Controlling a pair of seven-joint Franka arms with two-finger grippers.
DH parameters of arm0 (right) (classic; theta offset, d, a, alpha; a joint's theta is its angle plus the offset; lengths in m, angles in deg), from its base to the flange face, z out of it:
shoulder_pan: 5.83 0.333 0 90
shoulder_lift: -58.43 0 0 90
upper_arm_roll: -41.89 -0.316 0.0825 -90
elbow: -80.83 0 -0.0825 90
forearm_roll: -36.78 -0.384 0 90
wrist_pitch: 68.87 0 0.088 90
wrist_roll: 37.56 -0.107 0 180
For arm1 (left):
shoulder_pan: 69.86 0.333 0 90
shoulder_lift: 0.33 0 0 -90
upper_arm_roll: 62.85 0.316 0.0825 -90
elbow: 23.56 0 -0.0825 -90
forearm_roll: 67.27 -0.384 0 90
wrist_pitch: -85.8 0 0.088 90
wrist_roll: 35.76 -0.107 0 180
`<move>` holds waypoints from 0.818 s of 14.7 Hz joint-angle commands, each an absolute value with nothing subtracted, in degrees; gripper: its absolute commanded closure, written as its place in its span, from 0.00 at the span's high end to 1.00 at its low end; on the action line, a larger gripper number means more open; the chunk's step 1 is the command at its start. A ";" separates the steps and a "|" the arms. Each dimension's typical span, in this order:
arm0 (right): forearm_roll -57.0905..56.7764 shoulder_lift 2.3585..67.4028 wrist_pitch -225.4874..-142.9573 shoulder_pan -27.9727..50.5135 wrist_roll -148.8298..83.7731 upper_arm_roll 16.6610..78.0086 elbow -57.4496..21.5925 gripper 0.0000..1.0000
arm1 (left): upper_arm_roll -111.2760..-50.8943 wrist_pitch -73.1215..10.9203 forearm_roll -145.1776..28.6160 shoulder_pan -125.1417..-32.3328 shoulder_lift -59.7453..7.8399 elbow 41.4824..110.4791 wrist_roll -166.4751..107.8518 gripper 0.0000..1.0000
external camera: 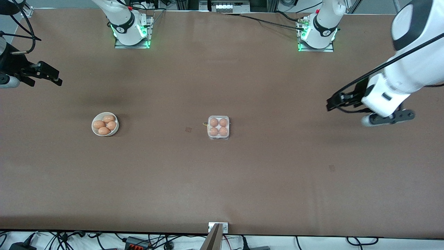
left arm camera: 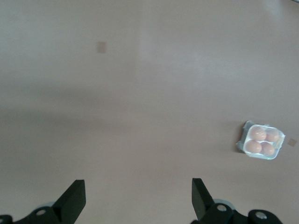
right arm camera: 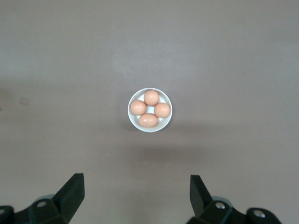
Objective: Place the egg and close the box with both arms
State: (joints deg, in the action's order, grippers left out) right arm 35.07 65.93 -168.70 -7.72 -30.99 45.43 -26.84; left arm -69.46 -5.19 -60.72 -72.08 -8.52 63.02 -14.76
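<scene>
The box (external camera: 218, 127) is a small clear carton in the middle of the table, with an orange-brown egg (external camera: 214, 122) in each of its cells; it also shows as the box (left arm camera: 261, 141) in the left wrist view. I cannot tell whether its clear lid is down. My left gripper (external camera: 330, 104) (left arm camera: 138, 186) hangs open and empty over bare table toward the left arm's end. My right gripper (external camera: 55, 77) (right arm camera: 136, 182) hangs open and empty above the right arm's end, with the bowl of eggs (right arm camera: 150, 110) in its view.
A round white bowl (external camera: 93, 127) holding several more eggs stands toward the right arm's end, level with the box. A small tan mark (external camera: 188, 129) lies on the brown tabletop between bowl and box. A bracket (external camera: 218, 227) sits at the table's near edge.
</scene>
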 commanded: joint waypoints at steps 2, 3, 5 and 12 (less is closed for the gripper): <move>35.02 65.46 -166.34 -8.64 -31.23 46.01 -25.08 1.00 | -69.79 -2.63 -60.77 -69.07 -1.65 69.17 -18.17 1.00; 34.93 65.20 -166.34 -8.73 -31.23 46.45 -25.08 1.00 | -69.79 -2.71 -61.20 -69.07 -1.30 70.04 -19.23 1.00; 34.93 64.07 -166.60 -8.73 -31.23 46.98 -24.99 1.00 | -69.79 -3.06 -61.73 -69.07 0.36 71.97 -19.33 1.00; 35.19 63.36 -166.25 -8.29 -30.79 46.72 -22.81 1.00 | -70.41 -4.73 -64.81 -67.49 2.75 75.59 -24.34 1.00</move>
State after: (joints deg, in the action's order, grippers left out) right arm 35.07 64.15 -167.58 -8.11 -31.02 47.24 -25.69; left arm -69.59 -3.56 -63.54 -68.34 0.70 73.49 -22.69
